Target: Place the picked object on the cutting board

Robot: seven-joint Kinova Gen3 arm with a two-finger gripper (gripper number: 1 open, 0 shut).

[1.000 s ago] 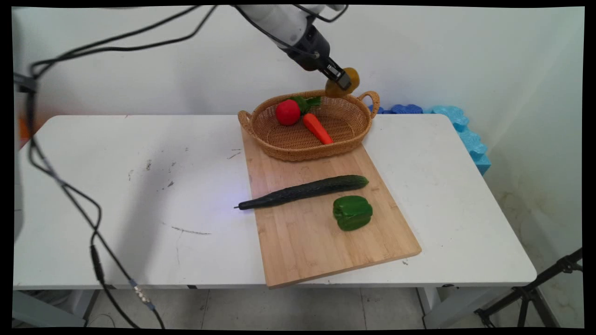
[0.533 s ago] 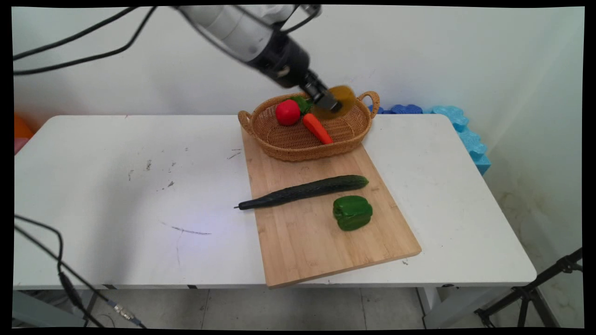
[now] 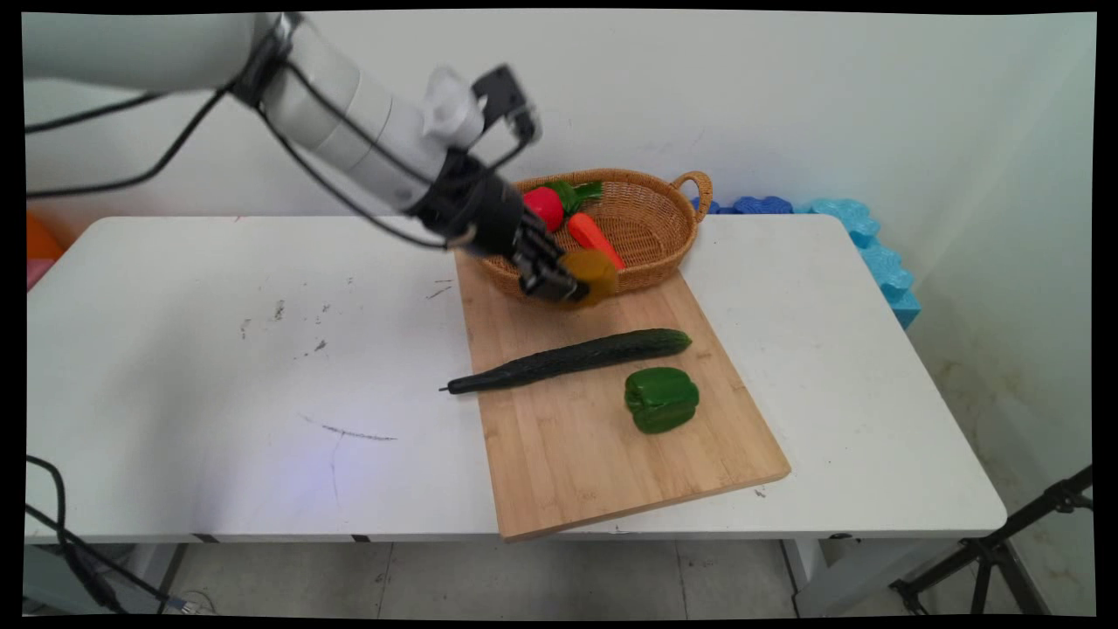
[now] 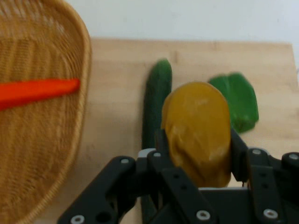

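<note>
Over the cutting board's [image 3: 603,437] far edge, by the basket [image 3: 651,231], gripper [image 3: 572,281] clamped on a yellow-brown potato [image 4: 198,130], cucumber [image 3: 572,356] just in front.

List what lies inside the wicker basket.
Inside the basket lie a tomato, a carrot and some green leaves. The arm covers the basket's left part.

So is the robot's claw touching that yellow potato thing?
Touching. In the hand view the gripper has a black finger pressed against each side of the yellow potato, holding it up above the cutting board.
</note>
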